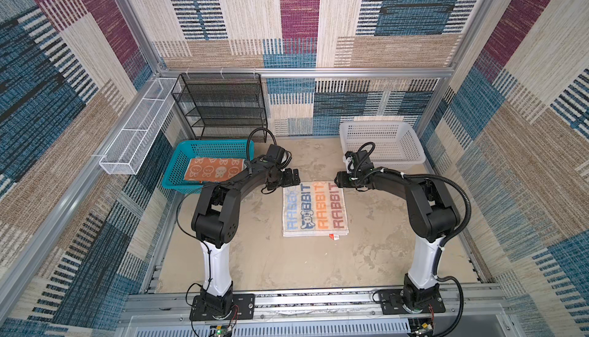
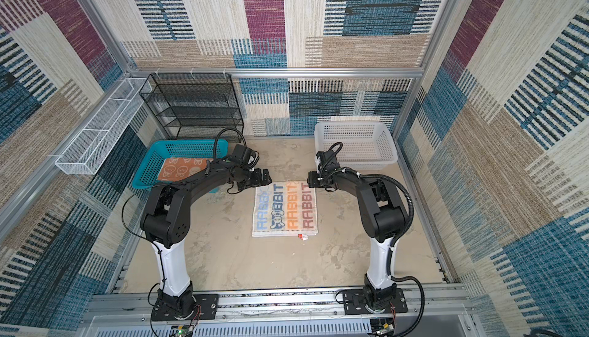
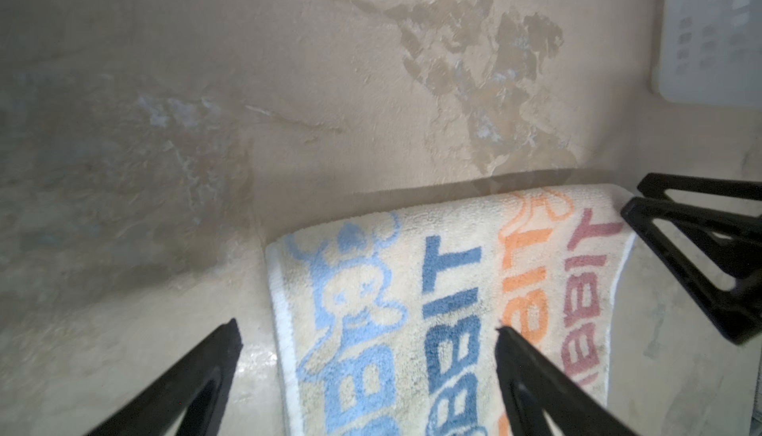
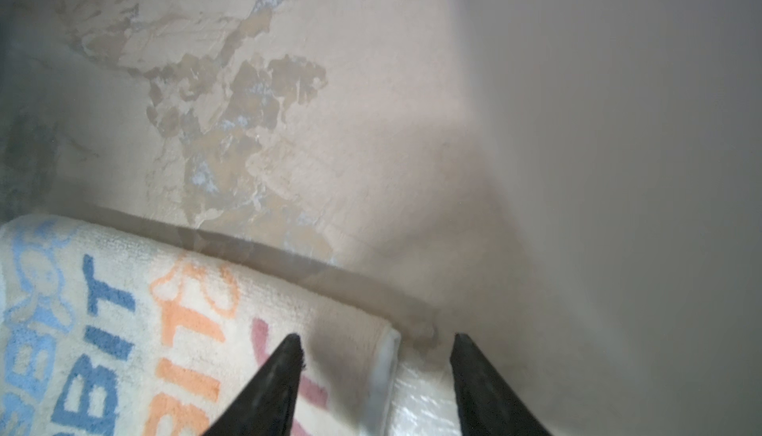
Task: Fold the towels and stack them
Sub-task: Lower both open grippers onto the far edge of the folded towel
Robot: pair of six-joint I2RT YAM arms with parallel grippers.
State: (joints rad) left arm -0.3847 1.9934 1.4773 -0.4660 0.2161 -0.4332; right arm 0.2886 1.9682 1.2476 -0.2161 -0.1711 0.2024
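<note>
Table edges: the table is walled in on the left, far and right sides, with the arm bases along the near edge
Open room: about the near third is bare in both top views, and there are bare strips to the left and right of the lettered towel
Lettered towel: the lettered towel lies flat at the middle of the table, well away from every edge
Which way it points: the rows of "RABBIT" run from the near edge toward the far edge; the outline is close to square, so no long side stands out
Tag: a small red tag sticks out at the towel's near right corner
Left gripper: the left gripper is at the towel's far left corner, fingers spread wide, one over the cloth and one over bare table; whether they touch cannot be told
Right gripper: the right gripper is at the far right corner, fingers apart with the corner between them, nothing pinched
Orange towel: the orange towel lies flat inside the blue basket near the far left corner, partly hidden by the left arm
White basket: the white basket sits in the far right corner, just behind the right wrist
Black shelf: the black shelf stands against the far wall behind the blue basket
Wire tray: the wire tray hangs on the left wall, above the table
</note>
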